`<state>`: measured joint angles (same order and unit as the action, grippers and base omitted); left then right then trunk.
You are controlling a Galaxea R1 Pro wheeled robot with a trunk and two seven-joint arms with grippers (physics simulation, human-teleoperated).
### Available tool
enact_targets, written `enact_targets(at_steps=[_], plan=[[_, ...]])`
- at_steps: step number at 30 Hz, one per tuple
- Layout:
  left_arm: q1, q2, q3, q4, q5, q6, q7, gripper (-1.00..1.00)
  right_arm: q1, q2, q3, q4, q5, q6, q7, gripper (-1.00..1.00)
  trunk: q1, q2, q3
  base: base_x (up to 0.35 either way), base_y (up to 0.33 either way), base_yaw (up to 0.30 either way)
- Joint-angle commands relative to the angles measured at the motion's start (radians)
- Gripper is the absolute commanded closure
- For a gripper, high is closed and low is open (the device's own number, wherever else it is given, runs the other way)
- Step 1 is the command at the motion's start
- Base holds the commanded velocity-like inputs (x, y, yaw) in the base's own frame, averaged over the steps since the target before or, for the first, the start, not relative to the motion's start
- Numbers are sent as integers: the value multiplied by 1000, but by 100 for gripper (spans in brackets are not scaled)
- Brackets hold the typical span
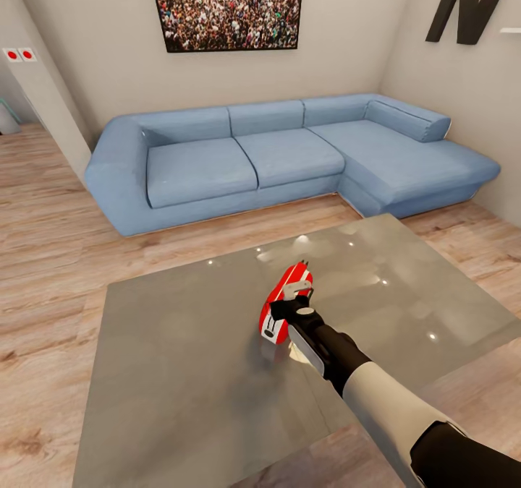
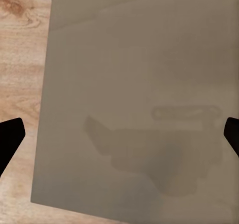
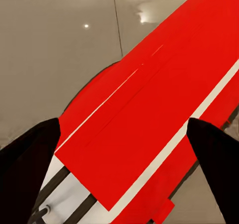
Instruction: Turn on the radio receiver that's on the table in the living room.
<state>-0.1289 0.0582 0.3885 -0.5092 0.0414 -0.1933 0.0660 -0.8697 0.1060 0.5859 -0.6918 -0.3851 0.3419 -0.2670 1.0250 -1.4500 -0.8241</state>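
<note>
Red slim radio receiver (image 1: 286,298) with white stripes on glossy grey table (image 1: 181,358); right gripper (image 3: 124,159) spread open astride it; left gripper (image 2: 119,134) open over tabletop

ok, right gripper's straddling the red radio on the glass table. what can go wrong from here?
1. The slim red, white-striped radio receiver lies loose on the glossy grey glass-topped table; a push from the right gripper could slide it instead of switching it on.
2. Its fingers flank the radio closely, so a skewed descent may clip and twist it.
3. The gripper covers the radio's middle and right side in the head view, hiding contact.
</note>
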Motion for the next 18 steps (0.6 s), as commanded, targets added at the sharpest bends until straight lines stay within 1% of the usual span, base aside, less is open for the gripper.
enact_targets(at_steps=[1, 18], plan=[[0, 0, 0, 0, 0, 0, 0, -100, 0, 0, -1, 1, 2, 0, 0, 100, 0, 0, 0, 0, 0, 0], [0, 0, 1, -1, 0, 0, 0, -100, 0, 0, -2, 2, 2, 0, 1, 100, 0, 0, 0, 0, 0, 0]])
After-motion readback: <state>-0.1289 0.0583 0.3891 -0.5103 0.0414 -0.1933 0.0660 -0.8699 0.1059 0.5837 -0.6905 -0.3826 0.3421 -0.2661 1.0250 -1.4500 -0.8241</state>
